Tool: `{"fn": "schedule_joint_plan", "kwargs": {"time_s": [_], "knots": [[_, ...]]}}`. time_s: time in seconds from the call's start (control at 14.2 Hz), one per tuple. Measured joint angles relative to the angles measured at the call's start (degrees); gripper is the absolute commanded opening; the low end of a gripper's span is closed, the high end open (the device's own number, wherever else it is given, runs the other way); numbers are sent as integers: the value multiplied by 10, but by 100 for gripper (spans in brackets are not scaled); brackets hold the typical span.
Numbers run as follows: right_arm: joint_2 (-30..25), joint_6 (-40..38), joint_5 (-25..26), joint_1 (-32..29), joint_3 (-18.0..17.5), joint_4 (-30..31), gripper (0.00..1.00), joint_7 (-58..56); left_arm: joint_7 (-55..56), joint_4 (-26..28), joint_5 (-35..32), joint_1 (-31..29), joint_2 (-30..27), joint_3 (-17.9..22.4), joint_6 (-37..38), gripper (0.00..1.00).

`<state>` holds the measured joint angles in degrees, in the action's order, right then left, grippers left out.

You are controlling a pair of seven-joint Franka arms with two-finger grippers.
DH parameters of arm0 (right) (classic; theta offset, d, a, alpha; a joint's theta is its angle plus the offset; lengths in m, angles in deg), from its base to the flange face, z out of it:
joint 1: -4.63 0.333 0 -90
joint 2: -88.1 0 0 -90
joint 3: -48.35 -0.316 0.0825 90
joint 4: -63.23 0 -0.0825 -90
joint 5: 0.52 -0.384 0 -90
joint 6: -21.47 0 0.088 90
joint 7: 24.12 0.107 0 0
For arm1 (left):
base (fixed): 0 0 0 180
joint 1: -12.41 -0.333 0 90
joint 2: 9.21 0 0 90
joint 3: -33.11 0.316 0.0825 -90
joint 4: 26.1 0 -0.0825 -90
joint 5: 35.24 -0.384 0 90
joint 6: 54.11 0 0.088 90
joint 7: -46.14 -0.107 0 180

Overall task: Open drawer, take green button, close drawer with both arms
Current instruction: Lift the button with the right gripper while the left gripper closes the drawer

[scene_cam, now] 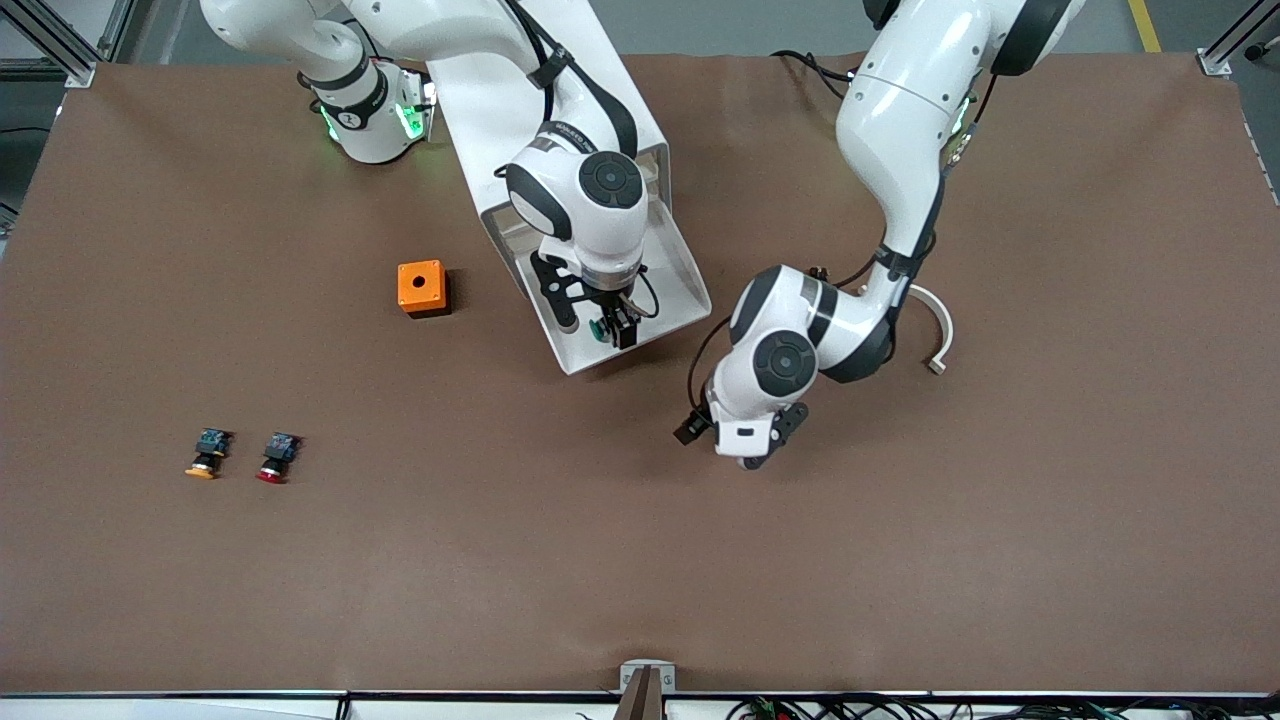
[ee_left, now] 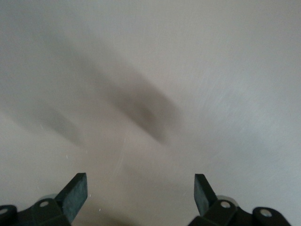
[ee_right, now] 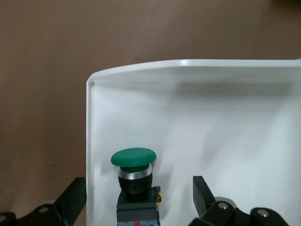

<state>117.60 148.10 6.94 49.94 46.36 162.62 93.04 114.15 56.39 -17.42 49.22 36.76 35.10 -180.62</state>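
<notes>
Brown bench mid-width: drawer (scene_cam: 655,290) pulled out, button (ee_right: 134,176) in its corner. Right gripper (scene_cam: 612,328) spread astride it — lower squarely, then pinch. Left gripper (ee_left: 141,193) spread, moving beside.

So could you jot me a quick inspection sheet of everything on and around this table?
Surface: brown table, bare over most of it.
Job's things: white drawer pulled open from its cabinet; green button lying in the drawer near a corner.
Clutter: orange box with a hole on top; yellow-capped button and red-capped button side by side toward the right arm's end; a curved white piece beside the left arm.
Tools: right tool open, fingers either side of the green button; left tool open, holding nothing, over the bare table by the drawer.
Cables: bundle along the table edge nearest the front camera.
Surroundings: metal frame posts at the corners.
</notes>
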Motion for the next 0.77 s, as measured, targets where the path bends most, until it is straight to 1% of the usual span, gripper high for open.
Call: {"fn": "schedule_joint_plan", "kwargs": {"time_s": [0.14,0.21,0.28,0.35,0.42,0.49,0.77], "knots": [[4,0,0,0,0,-1,100,2,15,14,0,8,-4,-11,-6,100],[7,0,0,0,0,-2,89,3,25,19,0,8,-8,-18,-6,100],[9,0,0,1,-1,-3,66,3,36,22,0,8,-12,-25,-6,100],[10,0,0,3,-1,-5,40,3,48,24,0,8,-16,-31,-6,100],[11,0,-1,6,-1,-7,10,5,61,26,0,8,-19,-38,-6,100],[11,0,-2,9,-1,-8,0,8,71,29,0,8,-21,-44,-6,100],[11,0,-3,12,0,-14,0,9,88,39,0,8,-23,-55,-6,100]]}}
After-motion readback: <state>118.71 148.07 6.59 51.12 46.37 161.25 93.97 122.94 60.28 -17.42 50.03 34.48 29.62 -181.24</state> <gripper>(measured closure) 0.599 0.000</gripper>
